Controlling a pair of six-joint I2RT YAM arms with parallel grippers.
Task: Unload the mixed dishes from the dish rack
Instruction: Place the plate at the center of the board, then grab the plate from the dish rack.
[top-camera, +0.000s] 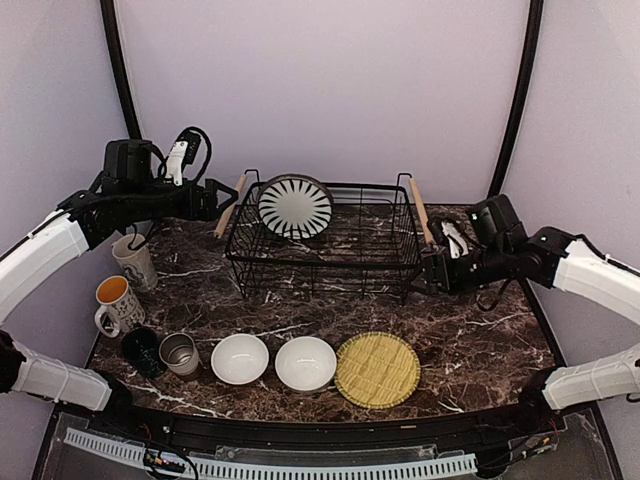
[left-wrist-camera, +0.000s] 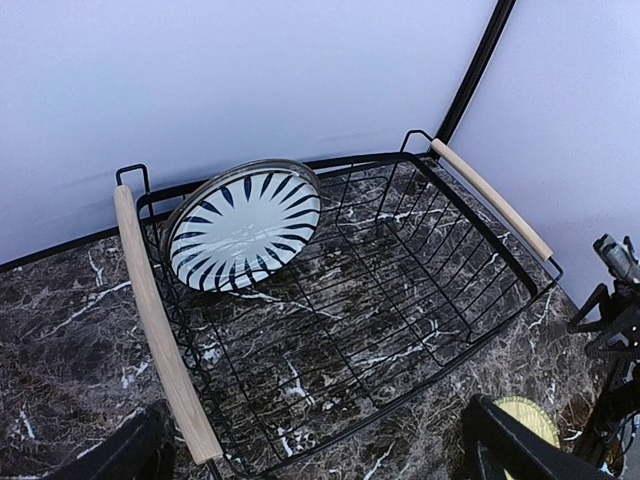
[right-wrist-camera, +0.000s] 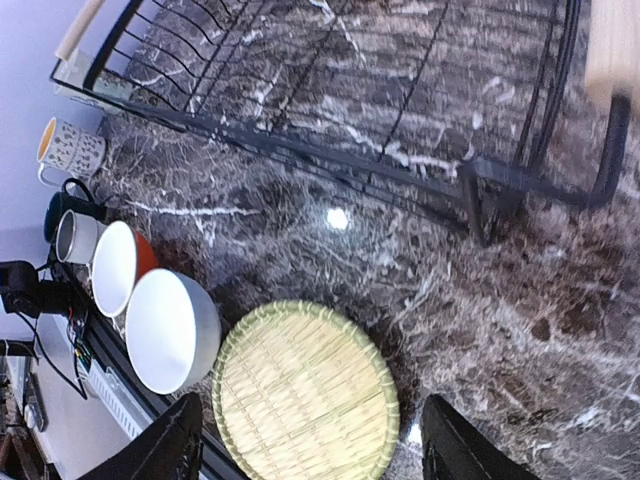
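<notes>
The black wire dish rack (top-camera: 300, 263) with wooden handles stands mid-table. One plate with dark radial stripes (top-camera: 295, 207) leans in its back left corner; it also shows in the left wrist view (left-wrist-camera: 245, 225). My left gripper (top-camera: 220, 200) is open and empty just left of the rack's left handle (left-wrist-camera: 150, 310). My right gripper (top-camera: 433, 268) is open and empty at the rack's right front corner, above the marble near the yellow woven plate (right-wrist-camera: 305, 395). No lime-green plate shows.
Along the front stand two white-inside bowls (top-camera: 240, 358) (top-camera: 305, 362) and the yellow plate (top-camera: 377, 369). At the left are two pale mugs (top-camera: 133, 262) (top-camera: 115, 305), a dark green mug (top-camera: 143, 350) and a steel cup (top-camera: 180, 353).
</notes>
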